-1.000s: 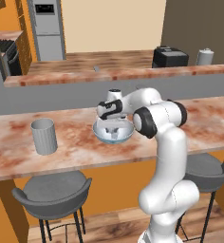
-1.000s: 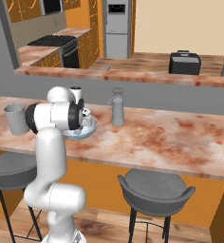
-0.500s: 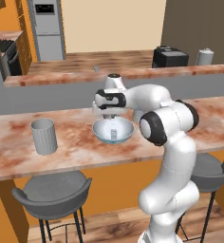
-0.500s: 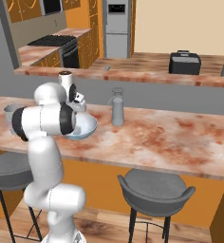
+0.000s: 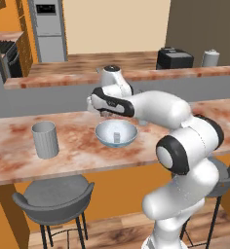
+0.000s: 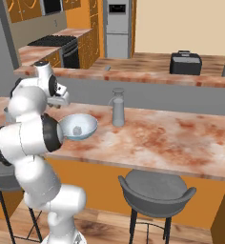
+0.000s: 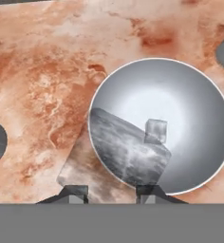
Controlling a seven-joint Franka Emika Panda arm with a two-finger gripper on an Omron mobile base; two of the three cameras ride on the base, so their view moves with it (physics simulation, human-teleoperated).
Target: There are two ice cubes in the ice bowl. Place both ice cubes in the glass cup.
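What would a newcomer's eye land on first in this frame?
The big white arm bent over the marble counter, its gripper holding a translucent ice cube above the light-blue ice bowl. A second, small-looking cube lies inside the bowl. The ribbed glass cup stands apart to the bowl's left in the left base view.

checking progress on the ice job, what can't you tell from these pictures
- Held cube: in the hand view a large pale block sits close between the fingertips of the hand; contact is unclear.
- Cup: its inside is hidden by its wall in the left base view.
- Bowl: the arm covers its left part in the right base view; one cube shows.
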